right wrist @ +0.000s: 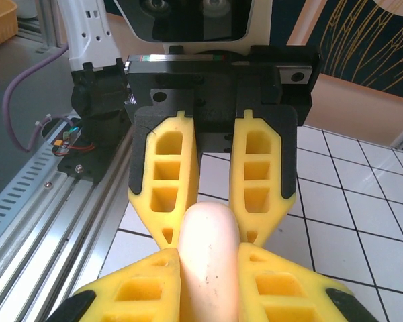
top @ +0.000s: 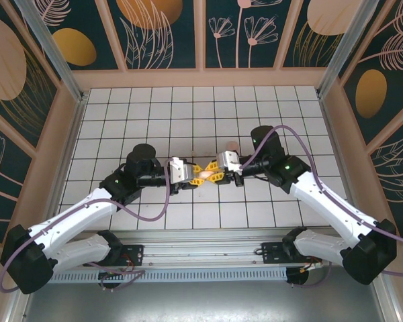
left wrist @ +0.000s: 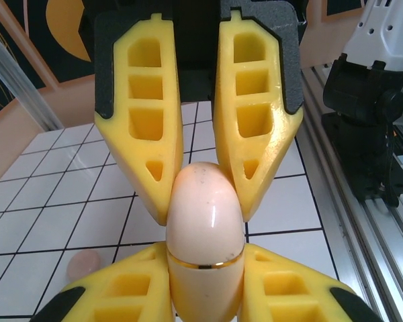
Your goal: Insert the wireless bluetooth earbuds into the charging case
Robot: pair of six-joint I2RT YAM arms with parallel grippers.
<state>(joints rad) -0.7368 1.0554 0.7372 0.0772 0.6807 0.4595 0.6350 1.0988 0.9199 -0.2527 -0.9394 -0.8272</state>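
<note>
The charging case (left wrist: pixel 205 221) is held over the middle of the tiled table (top: pixel 154 114), caught between the two grippers, which are met tip to tip. The left gripper (top: pixel 199 176) is closed on one end of the case. Its yellow fingers (left wrist: pixel 131 292) are pressed against both sides just below a thin gold band where the two halves are joined. The right gripper (top: pixel 217 176) is closed on the opposite end, and the rounded pink shell is clamped between its fingertips. The case is thus lined up lengthwise between the two wrists, with each half gripped by one arm. It is held well clear of the table. A small pale pink object (top: pixel 232 145) is seen lying on the table near the right gripper and apart from it. What it is cannot be made out.
</note>
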